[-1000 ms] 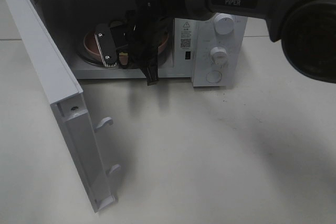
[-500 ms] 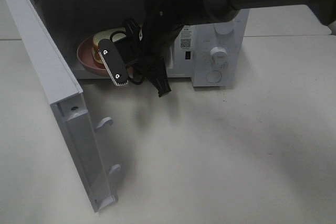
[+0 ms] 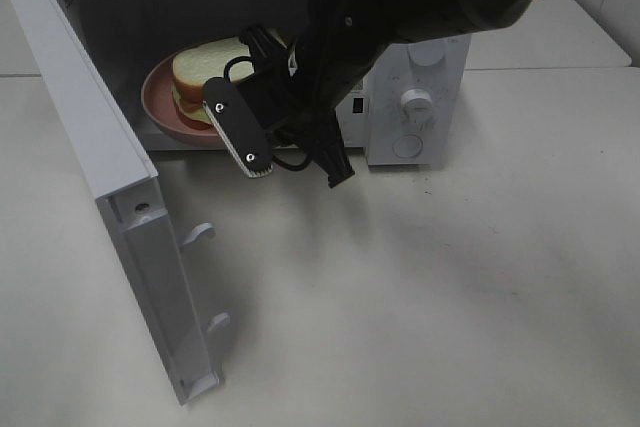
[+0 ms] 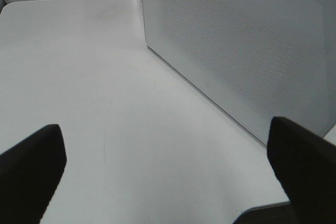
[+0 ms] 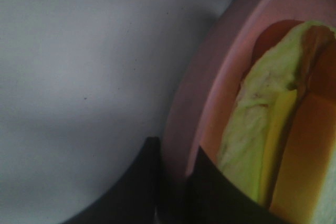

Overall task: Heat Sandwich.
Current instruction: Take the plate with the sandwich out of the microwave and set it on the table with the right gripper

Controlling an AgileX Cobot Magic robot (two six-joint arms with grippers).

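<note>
Pink and round, the plastic plate (image 3: pixel 160 112) sits at the mouth of the white microwave oven (image 3: pixel 415 97) with its door (image 3: pixel 95 162) swung wide, carrying the white-bread sandwich (image 3: pixel 205 72) with yellow-green filling. The right claw (image 5: pixel 176 182) is pinched narrowly on the plate's rim; the left claw (image 4: pixel 157 166) gapes wide over the pale worktop (image 4: pixel 79 77), holding nothing

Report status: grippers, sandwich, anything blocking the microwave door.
Right gripper shut on pink plate rim at microwave mouth. Left gripper open, clear, beside the door. Sandwich on plate. Right arm sits in the doorway.
</note>
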